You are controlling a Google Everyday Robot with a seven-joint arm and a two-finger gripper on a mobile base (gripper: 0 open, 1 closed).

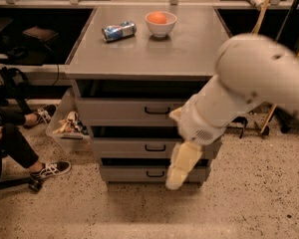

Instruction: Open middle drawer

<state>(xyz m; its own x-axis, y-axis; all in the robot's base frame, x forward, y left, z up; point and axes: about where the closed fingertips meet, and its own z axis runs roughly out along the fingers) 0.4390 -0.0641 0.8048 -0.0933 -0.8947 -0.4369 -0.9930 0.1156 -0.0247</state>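
One middle drawer (119, 148) behind and above the fingers (174, 179), grip state unclear.

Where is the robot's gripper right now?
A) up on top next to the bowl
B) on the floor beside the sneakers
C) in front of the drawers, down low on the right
C: the gripper hangs in front of the drawer fronts, just right of the handle of the middle drawer, well below the bowl on top.
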